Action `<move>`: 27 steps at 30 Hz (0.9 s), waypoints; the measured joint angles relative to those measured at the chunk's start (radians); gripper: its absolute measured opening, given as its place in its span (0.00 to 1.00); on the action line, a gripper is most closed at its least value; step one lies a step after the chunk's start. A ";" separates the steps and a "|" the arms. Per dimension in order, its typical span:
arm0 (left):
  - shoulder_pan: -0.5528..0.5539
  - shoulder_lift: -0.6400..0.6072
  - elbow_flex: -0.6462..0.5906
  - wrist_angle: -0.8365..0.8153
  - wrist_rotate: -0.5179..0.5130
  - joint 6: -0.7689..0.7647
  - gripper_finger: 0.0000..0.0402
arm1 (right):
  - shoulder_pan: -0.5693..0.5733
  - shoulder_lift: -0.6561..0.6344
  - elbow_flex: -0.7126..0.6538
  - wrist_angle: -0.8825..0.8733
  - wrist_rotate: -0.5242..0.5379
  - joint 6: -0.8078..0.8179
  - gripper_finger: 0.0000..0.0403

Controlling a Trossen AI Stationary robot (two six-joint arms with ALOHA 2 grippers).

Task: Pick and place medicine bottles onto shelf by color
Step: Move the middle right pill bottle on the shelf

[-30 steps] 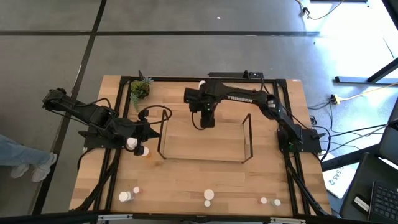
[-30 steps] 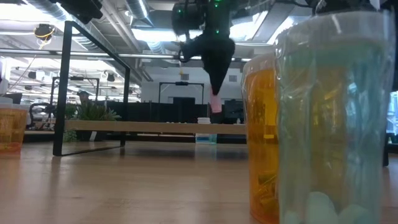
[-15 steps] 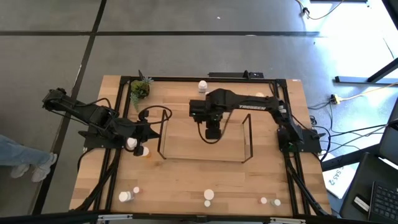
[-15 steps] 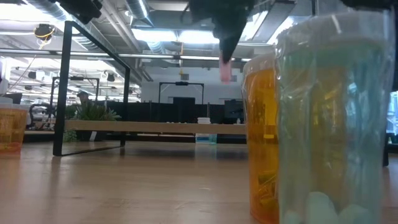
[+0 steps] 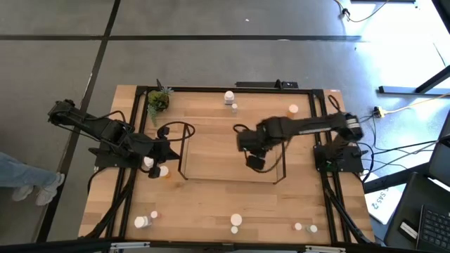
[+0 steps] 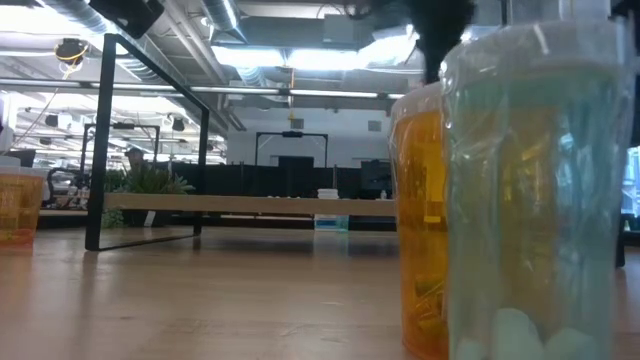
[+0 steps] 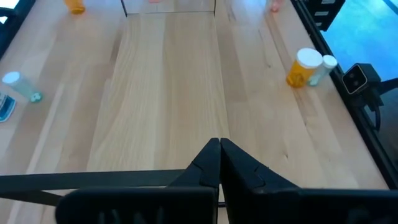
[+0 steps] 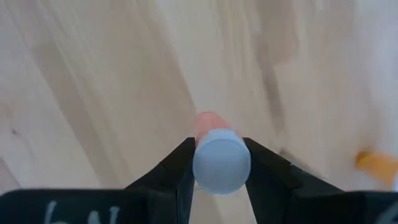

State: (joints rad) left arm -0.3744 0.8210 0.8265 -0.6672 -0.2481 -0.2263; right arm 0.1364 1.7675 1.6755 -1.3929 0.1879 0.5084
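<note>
Pink bottle [image 8: 214,155], white-capped, sits squarely between the right gripper [image 5: 254,160]'s jaws, clamped on both sides, carried above the shelf [image 5: 232,180] near its right end frame; left gripper [image 7: 219,165] waits fully clenched, empty, beside the shelf's left end.

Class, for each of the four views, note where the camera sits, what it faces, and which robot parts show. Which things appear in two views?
High: overhead, facing down; both arms, shelf.
Low: tabletop height, facing the room; orange bottle close.
Left wrist: past the shut left pincer, across the table.
Right wrist: down at wood; right pincer grips a pink bottle.
Shared: the shelf, in high and low.
</note>
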 joint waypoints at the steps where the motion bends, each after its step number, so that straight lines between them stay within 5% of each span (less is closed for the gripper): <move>1: 0.000 0.000 0.000 0.003 0.000 0.003 0.00 | 0.011 -0.016 -0.036 0.005 0.000 0.047 0.30; 8: 0.000 0.000 0.000 0.059 0.041 0.150 0.00 | 0.075 -0.051 -0.180 0.121 -0.016 0.253 0.30; 18: 0.000 0.000 0.000 0.078 0.041 0.159 0.00 | 0.156 -0.050 -0.271 0.213 -0.050 0.422 0.30; 27: 0.000 0.000 0.000 0.077 0.041 0.159 0.00 | 0.175 -0.050 -0.308 0.253 -0.051 0.437 0.30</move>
State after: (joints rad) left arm -0.3744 0.8210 0.8265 -0.5903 -0.2073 -0.0673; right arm 0.3115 1.7172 1.3678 -1.1403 0.1368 0.9458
